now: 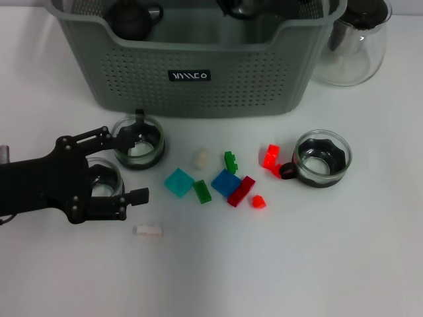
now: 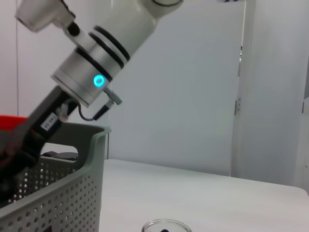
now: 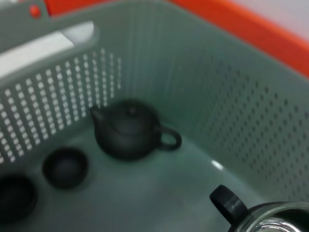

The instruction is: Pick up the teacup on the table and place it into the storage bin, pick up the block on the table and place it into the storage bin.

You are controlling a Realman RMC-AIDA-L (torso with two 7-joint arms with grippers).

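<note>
Looking at the storage bin [image 1: 198, 79] first: it stands at the far side of the table [image 1: 317, 264], label facing me. Inside, the right wrist view gives me a black teapot [image 3: 128, 130], two small dark cups [image 3: 65, 166] beside it, and a glass teacup with a black handle [image 3: 270, 217] close under the camera. My right arm [image 2: 96, 53] slants down into the bin. The right hand [image 2: 21, 145] is a dark shape at the bin's wall, and I cannot tell whether its fingers are apart or together, or whether it has that cup.

Out in front of the bin, near its left corner, sits a glass teacup [image 1: 137, 142], with a second one [image 1: 102, 178] just beyond it, farther from the bin. My left hand [image 1: 141, 160] is right there, fingers spread wide, one tip over the nearer cup's rim, the other out past the second cup, clamped on nothing.

In front of the bin's middle lies the scatter of blocks: teal [image 1: 178, 182], green [image 1: 201, 191], blue [image 1: 226, 182], dark red [image 1: 241, 191], a whitish one [image 1: 200, 157], and a pale flat piece [image 1: 149, 230] farthest out. Toward the bin's right corner a third glass teacup [image 1: 322, 158] touches a red block [image 1: 271, 157]. A clear pitcher [image 1: 353, 39] stands just beside the bin's right end.
</note>
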